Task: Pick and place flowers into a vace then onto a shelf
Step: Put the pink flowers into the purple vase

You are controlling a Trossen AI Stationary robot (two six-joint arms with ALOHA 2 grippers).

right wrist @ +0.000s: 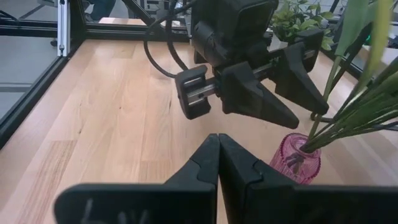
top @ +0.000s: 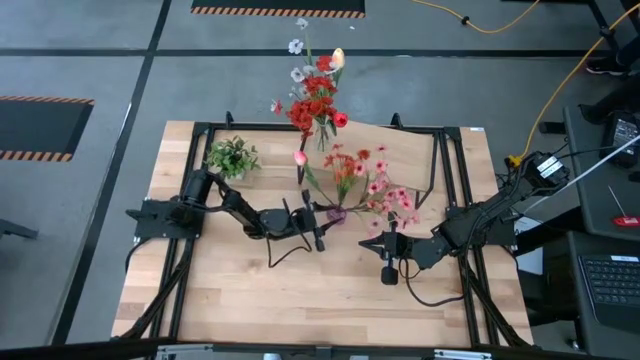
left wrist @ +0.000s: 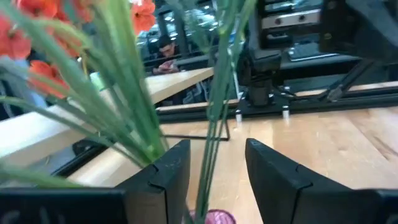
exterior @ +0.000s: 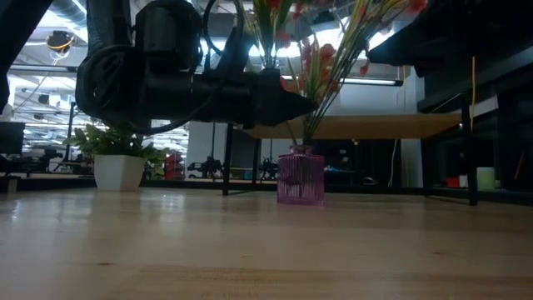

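Observation:
A small pink glass vase stands on the tabletop with several flowers in it: red, orange and pink blooms on thin green stalks. My left gripper is level above the vase's mouth and open, with a few stalks rising between its fingers. Whether a finger touches a stalk cannot be told. My right gripper waits shut, to the right of the vase and nearer the front edge. The shelf stands behind the vase.
A second bunch of red and white flowers stands at the table's far edge. A small green plant in a white pot sits at the far left. Black frame rails border the table. Bare wood lies in front.

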